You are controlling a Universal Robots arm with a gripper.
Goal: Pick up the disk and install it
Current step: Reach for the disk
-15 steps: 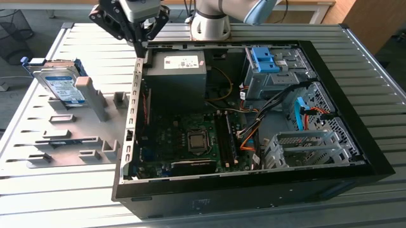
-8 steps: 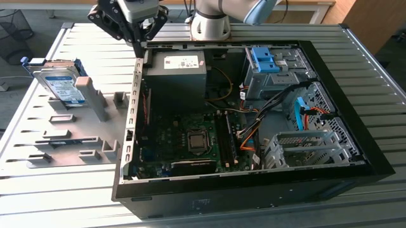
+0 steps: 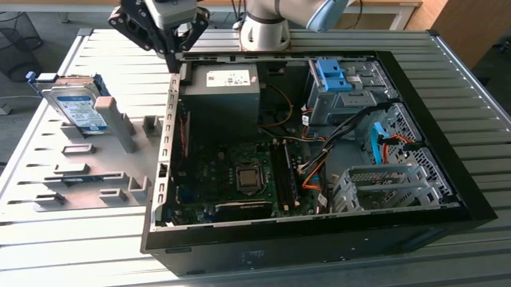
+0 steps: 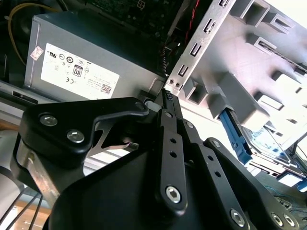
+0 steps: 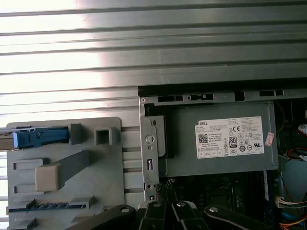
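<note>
The disk [image 3: 76,109], a silver drive with a white-and-blue label and blue side rails, stands on edge in a slot at the far end of the grey holder plate [image 3: 88,167], at the exterior view's left. Both wrist views catch it: its blue rail [image 5: 33,138] from one side, its label face [image 4: 263,140] from the other. My gripper [image 3: 172,63] hangs above the back left corner of the open computer case [image 3: 319,254], to the right of the disk and apart from it. Its fingertips [image 4: 167,96] are pressed together with nothing between them, also in the first wrist view [image 5: 166,192].
Inside the case sit a grey power supply box [image 3: 219,89] with a white sticker, the mainboard [image 3: 239,176], a blue bracket [image 3: 331,75] in the upper bay and a metal drive cage [image 3: 383,185]. The arm's base [image 3: 264,30] stands behind the case on the slatted table [image 3: 80,251].
</note>
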